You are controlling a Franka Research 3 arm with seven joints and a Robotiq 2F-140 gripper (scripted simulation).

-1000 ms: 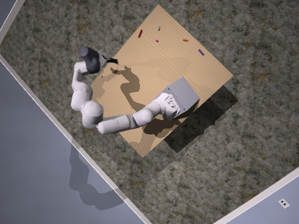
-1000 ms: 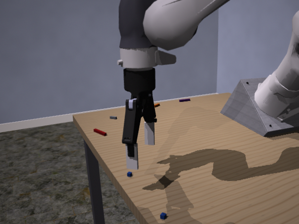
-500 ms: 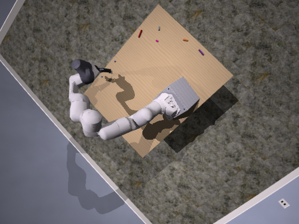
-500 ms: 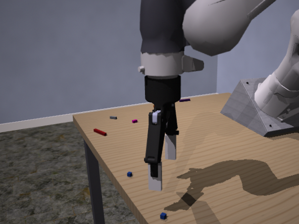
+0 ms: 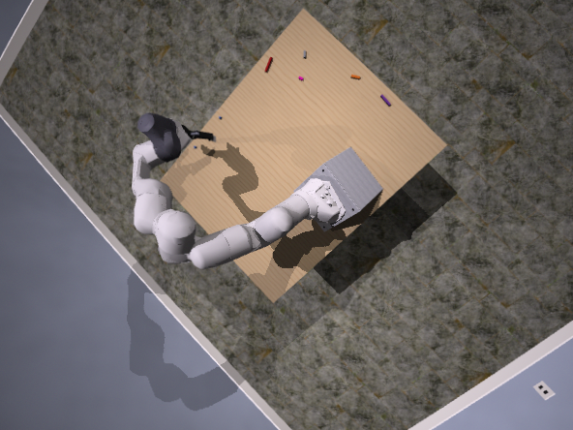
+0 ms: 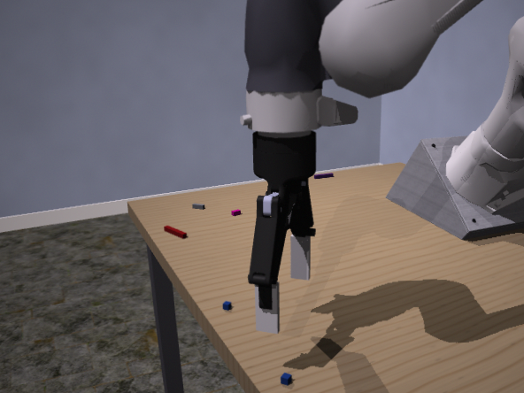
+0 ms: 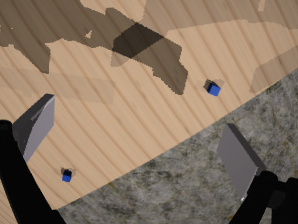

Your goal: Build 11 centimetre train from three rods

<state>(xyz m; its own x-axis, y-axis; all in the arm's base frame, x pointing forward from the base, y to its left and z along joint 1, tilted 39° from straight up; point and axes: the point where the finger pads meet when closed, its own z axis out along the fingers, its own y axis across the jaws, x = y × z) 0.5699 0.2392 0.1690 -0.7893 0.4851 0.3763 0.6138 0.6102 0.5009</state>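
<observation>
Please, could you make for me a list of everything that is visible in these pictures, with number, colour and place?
Cubes: 2, blue, near one table edge
Red rod: 1, red, near the same edge
Grey rod: 1, grey, near a corner
Magenta rod: 1, magenta, inward of the grey rod
Orange rod: 1, orange, between magenta and purple
Purple rod: 1, purple, near another edge
Table: 1, light wood, on mottled floor
Walls: blue-grey, around
Socket: 1, whitish, on a wall
Mount: 1, grey, on the table
Arm: 1, white and dark, from the mount
Tool: 1, black with grey pads, open above the table edge
</observation>
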